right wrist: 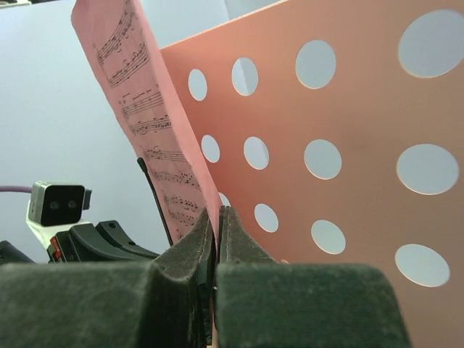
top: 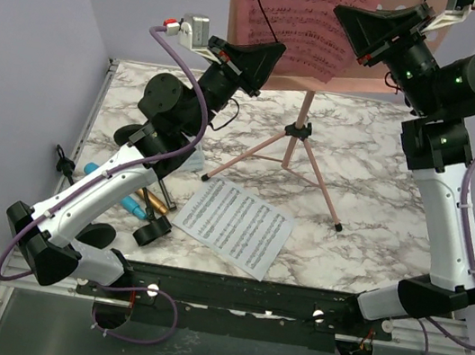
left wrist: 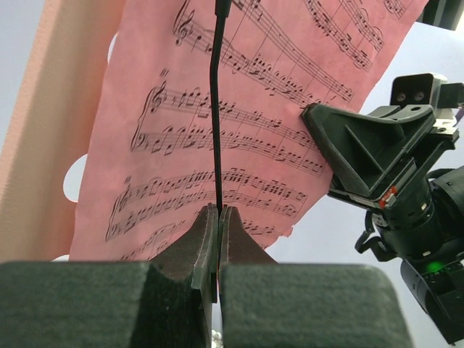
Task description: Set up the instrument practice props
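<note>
**Pink page being seated on the music rack.** The left gripper has its jaws pressed together on a thin black wire. The wire rises straight out of the jaw tips and lies across the printed face of the pink page. It reads as the rack's page-retaining arm, pinched so that it can be drawn off the paper or laid against it.

The right gripper is likewise closed to a sliver, nipping the page's right edge. Above its jaws the sheet stands on edge, with the pink perforated rack just behind it, to the jaws' right. This grip appears meant to steady the sheet upright against the rack while the wire is handled. The two grippers face each other across the page, near but apart.

Below both, the tripod legs stand splayed on the table. Well below and away from the left jaws lie the white page, the blue microphone, the gold microphone and a black round mount, none yet set up.
</note>
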Robot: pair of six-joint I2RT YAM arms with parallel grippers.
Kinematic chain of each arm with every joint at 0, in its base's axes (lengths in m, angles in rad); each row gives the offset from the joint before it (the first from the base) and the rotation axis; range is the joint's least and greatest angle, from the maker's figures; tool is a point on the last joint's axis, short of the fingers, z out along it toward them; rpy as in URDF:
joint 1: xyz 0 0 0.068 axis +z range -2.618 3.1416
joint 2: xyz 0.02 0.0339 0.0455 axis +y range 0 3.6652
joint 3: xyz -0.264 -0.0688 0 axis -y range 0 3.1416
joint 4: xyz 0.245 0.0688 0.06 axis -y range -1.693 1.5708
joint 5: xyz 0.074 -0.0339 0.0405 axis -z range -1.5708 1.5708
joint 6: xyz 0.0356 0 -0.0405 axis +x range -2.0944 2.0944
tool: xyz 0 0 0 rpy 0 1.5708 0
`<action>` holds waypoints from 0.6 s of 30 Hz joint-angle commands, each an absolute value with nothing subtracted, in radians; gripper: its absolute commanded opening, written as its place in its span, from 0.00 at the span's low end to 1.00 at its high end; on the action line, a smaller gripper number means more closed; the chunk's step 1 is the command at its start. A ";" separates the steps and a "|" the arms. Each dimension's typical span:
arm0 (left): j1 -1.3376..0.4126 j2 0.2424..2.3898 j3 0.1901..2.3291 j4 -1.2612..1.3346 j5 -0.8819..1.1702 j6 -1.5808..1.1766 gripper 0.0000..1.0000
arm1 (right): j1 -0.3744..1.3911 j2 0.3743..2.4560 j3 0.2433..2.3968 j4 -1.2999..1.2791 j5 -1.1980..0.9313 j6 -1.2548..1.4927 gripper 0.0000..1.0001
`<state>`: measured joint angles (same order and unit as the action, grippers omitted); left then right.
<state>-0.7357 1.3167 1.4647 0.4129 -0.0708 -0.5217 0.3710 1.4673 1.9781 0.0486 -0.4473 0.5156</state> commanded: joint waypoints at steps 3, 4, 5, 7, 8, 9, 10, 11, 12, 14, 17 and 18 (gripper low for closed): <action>-0.743 1.317 1.474 0.426 -0.044 -0.512 0.00 | 0.366 1.500 1.977 0.104 -0.540 0.547 0.00; -0.743 1.317 1.474 0.426 -0.046 -0.513 0.00 | 0.366 1.499 1.975 0.106 -0.537 0.545 0.00; -0.744 1.318 1.474 0.426 -0.049 -0.514 0.00 | 0.367 1.497 1.972 0.110 -0.536 0.546 0.00; -0.743 1.318 1.473 0.426 -0.054 -0.517 0.00 | 0.366 1.494 1.964 0.117 -0.529 0.554 0.00; -0.743 1.319 1.472 0.426 -0.055 -0.517 0.00 | 0.366 1.488 1.953 0.130 -0.525 0.559 0.00; -0.743 1.318 1.474 0.426 -0.055 -0.518 0.00 | 0.366 1.486 1.942 0.139 -0.521 0.560 0.00; -0.742 1.320 1.474 0.426 -0.055 -0.520 0.00 | 0.367 1.486 1.940 0.141 -0.519 0.559 0.00; -0.743 1.321 1.475 0.426 -0.055 -0.521 0.00 | 0.366 1.488 1.941 0.139 -0.516 0.558 0.00; -0.743 1.321 1.476 0.427 -0.055 -0.521 0.00 | 0.366 1.492 1.942 0.141 -0.515 0.556 0.00; -0.743 1.322 1.476 0.426 -0.059 -0.524 0.00 | 0.366 1.501 1.945 0.143 -0.517 0.558 0.00; -0.743 1.315 1.469 0.425 -0.067 -0.528 0.05 | 0.366 1.505 1.945 0.145 -0.518 0.560 0.00; -0.742 1.309 1.464 0.425 -0.074 -0.530 0.08 | 0.366 1.502 1.939 0.148 -0.515 0.559 0.00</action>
<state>-0.7357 1.3170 1.4647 0.4137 -0.0711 -0.5228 0.3710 1.4982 1.9453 0.1104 -0.5030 0.5499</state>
